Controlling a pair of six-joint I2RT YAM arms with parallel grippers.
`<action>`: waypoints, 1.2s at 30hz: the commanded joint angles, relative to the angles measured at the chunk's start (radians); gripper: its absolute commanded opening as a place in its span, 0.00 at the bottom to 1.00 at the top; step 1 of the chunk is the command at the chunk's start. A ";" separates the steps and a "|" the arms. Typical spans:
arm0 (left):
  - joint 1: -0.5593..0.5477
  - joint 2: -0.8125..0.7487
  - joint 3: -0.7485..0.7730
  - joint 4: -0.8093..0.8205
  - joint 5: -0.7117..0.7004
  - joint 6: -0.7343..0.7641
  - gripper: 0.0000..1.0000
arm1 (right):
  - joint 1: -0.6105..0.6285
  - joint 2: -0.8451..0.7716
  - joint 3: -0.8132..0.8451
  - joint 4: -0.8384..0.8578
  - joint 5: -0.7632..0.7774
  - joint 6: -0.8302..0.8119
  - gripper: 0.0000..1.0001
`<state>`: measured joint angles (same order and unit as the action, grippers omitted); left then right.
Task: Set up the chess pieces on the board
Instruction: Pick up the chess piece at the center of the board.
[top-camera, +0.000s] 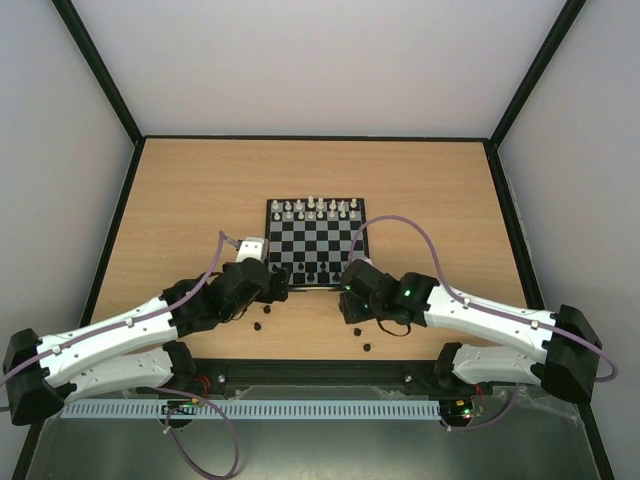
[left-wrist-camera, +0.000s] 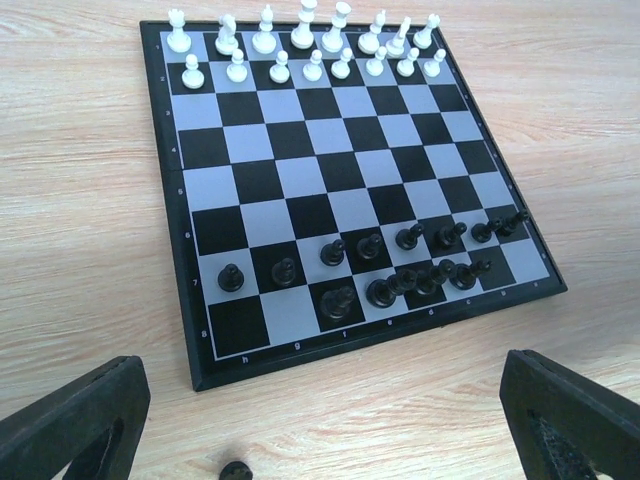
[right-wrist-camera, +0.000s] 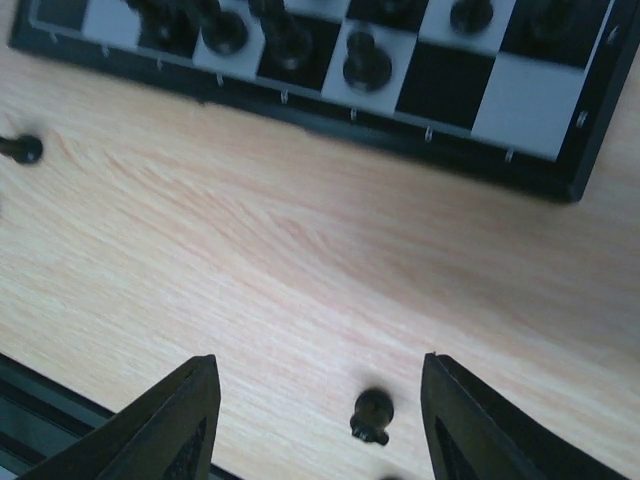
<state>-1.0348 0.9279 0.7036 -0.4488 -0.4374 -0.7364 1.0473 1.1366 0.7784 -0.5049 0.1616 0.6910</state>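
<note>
- Black and pale grey checks cover the board (left-wrist-camera: 262, 180), which lies flat on the wooden table (left-wrist-camera: 80, 150), just beyond both grippers.
- Its dark border carries small pale digits along the left side and letters along the near side. Only "h" and "g" read clearly, and the rest are too small to make out.
- The black chess pieces (left-wrist-camera: 408, 237) fill the two nearest rows unevenly, and those on the right overlap and are hard to count.
- The white pieces (left-wrist-camera: 300, 40) stand in the two far rows.
- The left gripper (left-wrist-camera: 320, 400) has its fingers spread wide, cut off at the frame corners, and holds nothing.
- The right gripper (right-wrist-camera: 315, 400) has its fingers apart. A loose black piece (right-wrist-camera: 372, 415) sits on the table between them, touching neither.
- Another black piece (left-wrist-camera: 235, 468) is cropped by the bottom edge.
</note>
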 joint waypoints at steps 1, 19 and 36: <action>0.019 -0.023 -0.029 0.014 0.024 0.039 0.99 | 0.054 0.011 -0.058 -0.061 -0.014 0.102 0.54; 0.062 0.006 -0.069 0.084 0.096 0.069 0.99 | 0.134 0.100 -0.140 -0.030 -0.016 0.138 0.43; 0.064 0.016 -0.059 0.081 0.103 0.067 0.99 | 0.133 0.154 -0.128 0.000 0.018 0.113 0.21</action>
<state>-0.9802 0.9451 0.6468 -0.3721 -0.3386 -0.6773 1.1721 1.2739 0.6472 -0.4885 0.1627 0.8082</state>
